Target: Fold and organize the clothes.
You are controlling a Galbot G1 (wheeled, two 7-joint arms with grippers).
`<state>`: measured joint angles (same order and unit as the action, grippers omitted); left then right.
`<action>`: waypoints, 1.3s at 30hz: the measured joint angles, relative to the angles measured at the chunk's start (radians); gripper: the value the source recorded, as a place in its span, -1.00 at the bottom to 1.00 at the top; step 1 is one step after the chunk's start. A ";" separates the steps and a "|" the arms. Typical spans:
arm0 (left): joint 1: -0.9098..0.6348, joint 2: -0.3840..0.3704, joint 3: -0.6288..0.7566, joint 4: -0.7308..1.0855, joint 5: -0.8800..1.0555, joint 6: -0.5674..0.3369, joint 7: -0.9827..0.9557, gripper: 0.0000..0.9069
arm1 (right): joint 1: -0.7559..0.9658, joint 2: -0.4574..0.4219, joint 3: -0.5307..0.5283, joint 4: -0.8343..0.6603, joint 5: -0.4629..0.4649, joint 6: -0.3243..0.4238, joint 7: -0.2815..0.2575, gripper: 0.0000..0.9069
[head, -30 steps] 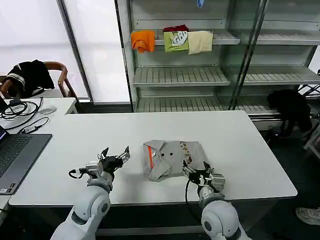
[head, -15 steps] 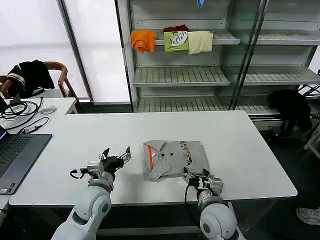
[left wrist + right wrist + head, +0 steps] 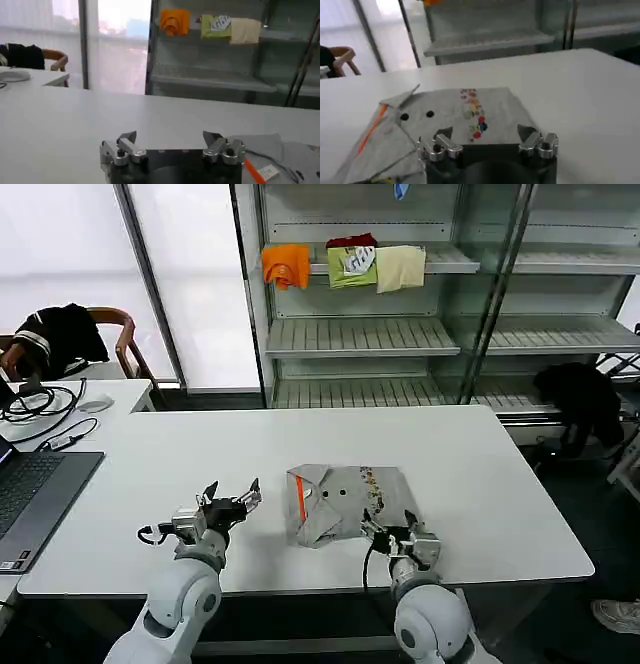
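1. My right gripper [image 3: 389, 525] sits at the near edge of the grey T-shirt [image 3: 345, 502], fingers spread wide with nothing between them. In my right wrist view the two fingertips [image 3: 443, 134] frame the shirt's near hem, with the fabric lying flat beyond them.

2. My left gripper [image 3: 232, 496] hovers over bare tabletop to the left of the shirt, also spread wide and holding nothing. A clear gap of table separates it from the shirt's collar side.

3. The T-shirt is folded into a rough rectangle, lying near the middle of the white table [image 3: 150, 454], closer to my edge than to the far one. The orange strip [image 3: 300, 497] inside the collar faces my left; the row of coloured print [image 3: 369, 482] runs across the upper face toward my right.

4. The left end of the shirt is uneven: a folded flap rises to a point at the far corner, and the near corner juts out toward me.

5. Open room: wide bare table beyond the shirt, to its right up to the table's right edge, and to the left past my left gripper.

6. A laptop [image 3: 30, 494] and cables [image 3: 45, 419] occupy the far left; shelving [image 3: 400, 334] with orange, green and cream folded garments [image 3: 345, 266] stands behind the table.
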<state>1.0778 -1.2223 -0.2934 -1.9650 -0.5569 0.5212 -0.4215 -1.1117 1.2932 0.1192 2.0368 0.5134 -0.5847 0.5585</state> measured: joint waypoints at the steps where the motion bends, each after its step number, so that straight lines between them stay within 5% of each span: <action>1: 0.002 0.000 -0.003 -0.003 0.000 0.001 -0.001 1.00 | 0.012 0.002 -0.009 -0.004 -0.024 0.000 -0.012 1.00; 16: 0.048 -0.002 -0.056 -0.048 0.000 0.004 0.002 1.00 | 0.211 -0.019 -0.149 -0.131 -0.132 -0.004 -0.176 1.00; 39: 0.076 -0.007 -0.071 -0.051 0.001 0.005 0.008 1.00 | 0.227 -0.016 -0.188 -0.201 -0.108 0.000 -0.176 1.00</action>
<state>1.1538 -1.2295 -0.3640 -2.0163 -0.5556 0.5260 -0.4138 -0.8844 1.2773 -0.0683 1.8356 0.4052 -0.5851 0.3827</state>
